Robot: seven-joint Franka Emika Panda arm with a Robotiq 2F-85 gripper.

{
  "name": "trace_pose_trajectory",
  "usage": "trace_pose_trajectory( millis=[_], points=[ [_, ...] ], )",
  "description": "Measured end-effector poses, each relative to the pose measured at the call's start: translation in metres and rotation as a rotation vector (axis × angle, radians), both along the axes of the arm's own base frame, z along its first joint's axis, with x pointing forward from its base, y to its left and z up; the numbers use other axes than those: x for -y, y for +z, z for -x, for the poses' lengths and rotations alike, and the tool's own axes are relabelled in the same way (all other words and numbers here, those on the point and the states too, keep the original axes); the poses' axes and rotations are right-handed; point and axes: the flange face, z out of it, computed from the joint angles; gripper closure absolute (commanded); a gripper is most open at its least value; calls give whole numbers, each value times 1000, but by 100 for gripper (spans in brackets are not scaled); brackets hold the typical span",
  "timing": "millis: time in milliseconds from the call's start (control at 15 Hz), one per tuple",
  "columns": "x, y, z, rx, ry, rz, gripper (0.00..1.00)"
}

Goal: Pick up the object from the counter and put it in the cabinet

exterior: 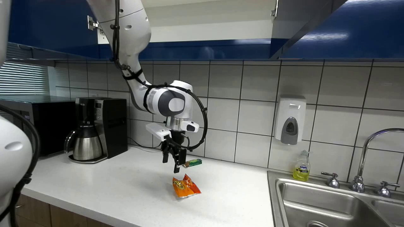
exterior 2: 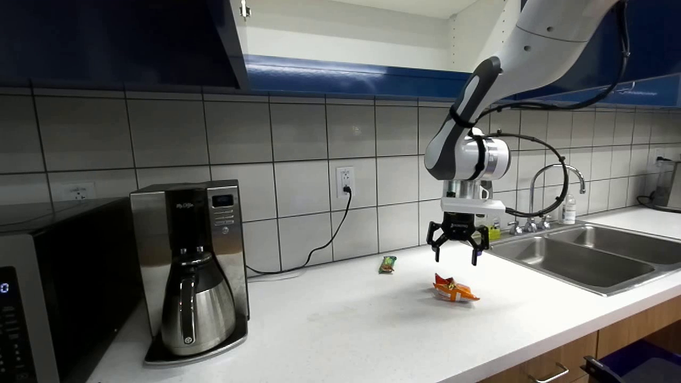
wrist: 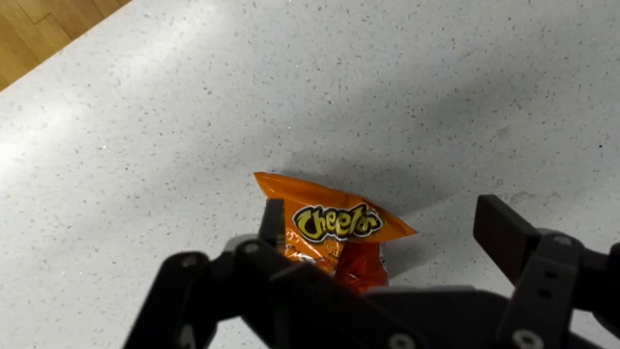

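The object is a crinkled orange Cheetos packet lying on the white counter. It also shows in an exterior view and in the wrist view. My gripper is open and points down above the packet, apart from it, in both exterior views. In the wrist view, the packet shows between the open fingers, closer to the left one, which hides part of its edge; its lower part is hidden by the gripper. The cabinet above has blue doors standing open and a white interior, seen in both exterior views.
A small green wrapped item lies near the tiled wall. A coffee machine and a black microwave stand at one end. The steel sink, tap and yellow soap bottle are at the other end.
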Motion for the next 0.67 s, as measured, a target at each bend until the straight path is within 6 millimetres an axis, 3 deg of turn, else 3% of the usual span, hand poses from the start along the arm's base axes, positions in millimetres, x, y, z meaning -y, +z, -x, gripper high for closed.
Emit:
trace_pose_trajectory(
  millis=[667],
  points=[
    [24,-41,-28,-6,-121,18,0]
  ],
)
